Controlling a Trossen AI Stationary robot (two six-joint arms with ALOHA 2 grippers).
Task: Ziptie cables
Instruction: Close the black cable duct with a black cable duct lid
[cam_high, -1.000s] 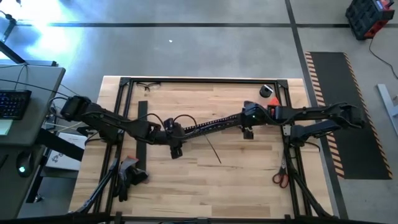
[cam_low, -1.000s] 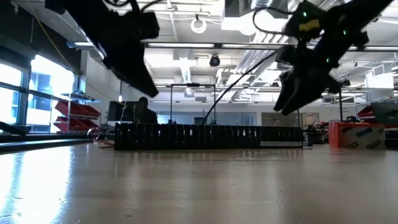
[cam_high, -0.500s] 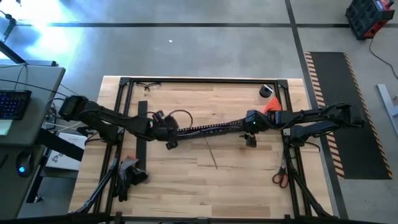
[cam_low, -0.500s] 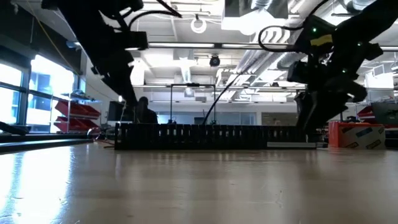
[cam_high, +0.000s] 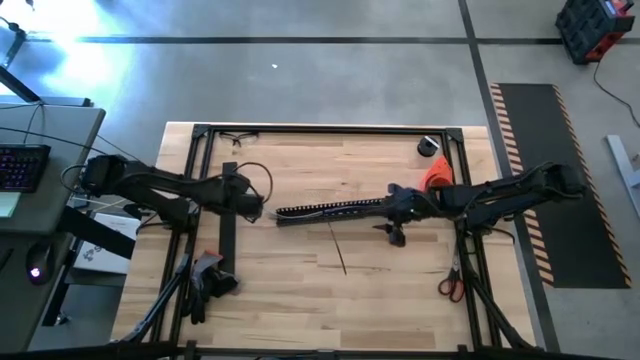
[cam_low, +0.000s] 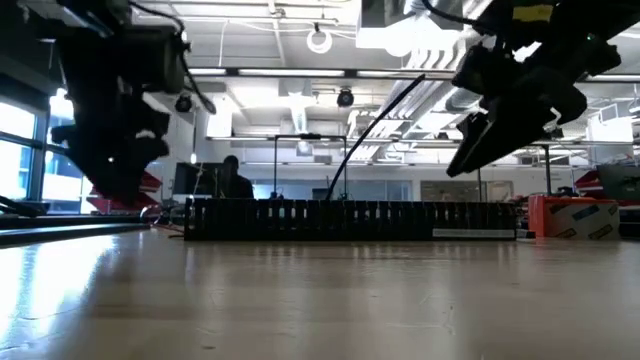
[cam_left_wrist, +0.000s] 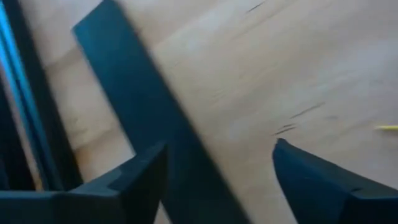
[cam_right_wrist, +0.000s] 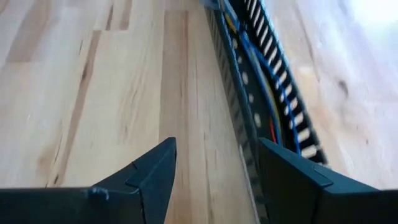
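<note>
High view: we see the slotted strip (cam_high: 330, 208) lying across the middle of the table (cam_high: 300, 290), with the right end effector (cam_high: 392, 208) at its right end and the left end effector (cam_high: 256, 204) off its left end, over a flat black strip (cam_high: 228, 235).
Cables, where: in the right wrist view the cables (cam_right_wrist: 268, 109) run inside the slotted strip (cam_right_wrist: 249, 81), along its length; from above we can just pick them out.
Right end effector: its fingers (cam_right_wrist: 149, 177) are about half open and hold nothing; the strip's end lies just ahead of them.
Left end effector: fingers (cam_left_wrist: 140, 183) are also apart and empty, hovering over the flat black strip (cam_left_wrist: 143, 118).
Handling: we judge the cables light, thin and limp; they will sag and splay if lifted at one point. The strip looks stiff and keeps them gathered.
Where to hold: we would pinch the whole bunch together where it shows through the channel, or near an end, not a single wire.
Risk: a loose pinch may let one wire slip out.
Count, cables: we see blue, yellow and red wires, so at least three; the exact number we cannot tell.
Count, strips: two, one slotted and one flat.
Count, other: one thin dark strand (cam_high: 338, 248) just in front of the slotted strip; one pair of scissors (cam_high: 450, 286) at the table's right edge.
</note>
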